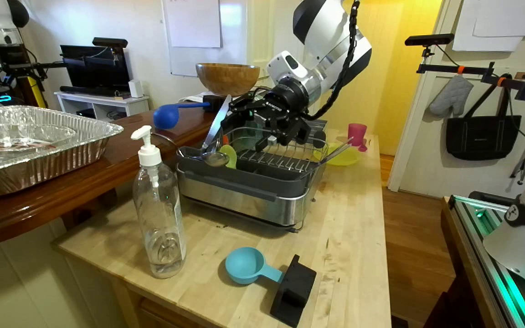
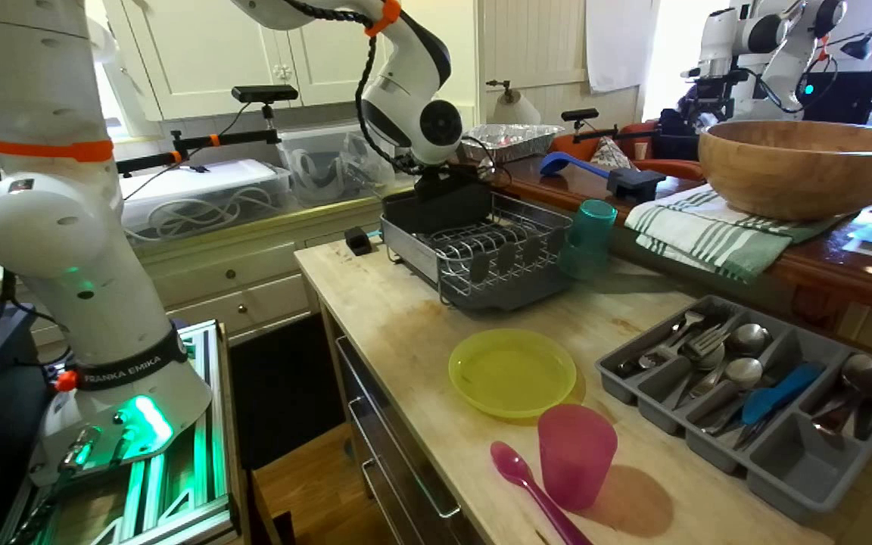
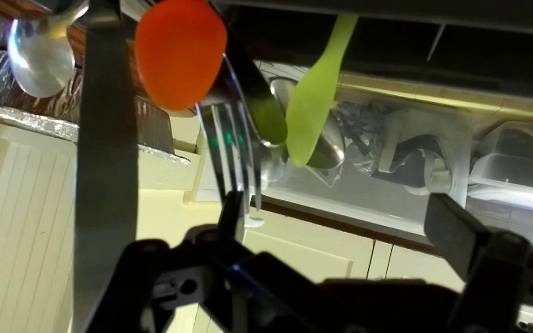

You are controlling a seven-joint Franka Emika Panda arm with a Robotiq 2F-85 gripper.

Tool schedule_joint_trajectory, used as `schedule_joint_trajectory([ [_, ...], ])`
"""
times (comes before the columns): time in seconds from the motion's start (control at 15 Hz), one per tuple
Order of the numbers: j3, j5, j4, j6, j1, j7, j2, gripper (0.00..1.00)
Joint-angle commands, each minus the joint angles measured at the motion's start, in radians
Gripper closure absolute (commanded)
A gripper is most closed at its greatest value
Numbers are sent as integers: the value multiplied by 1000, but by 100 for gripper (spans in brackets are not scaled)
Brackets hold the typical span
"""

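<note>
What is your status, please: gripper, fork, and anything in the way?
Gripper open, holding nothing. Fork close by, tines toward it, contact unclear. Long metal blade alongside, possibly in the way.

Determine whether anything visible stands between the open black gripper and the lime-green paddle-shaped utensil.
In the wrist view, nothing visible lies between the gripper and the lime-green utensil. Beside the utensil, the silver metal fork overlaps part of the gripper in the picture; whether they touch, I cannot tell.

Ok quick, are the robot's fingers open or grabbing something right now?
Open: the fingers stand wide apart, holding nothing.
</note>
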Motion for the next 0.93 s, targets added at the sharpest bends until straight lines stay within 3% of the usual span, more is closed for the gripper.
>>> schedule_joint_trajectory([
  [0.0,0,-19,-28,53,11,64,-59,0],
  [0.4,14,-78,-62,207,23,231,-168,0],
  [0.87,58,-265,-113,457,35,617,-272,0],
])
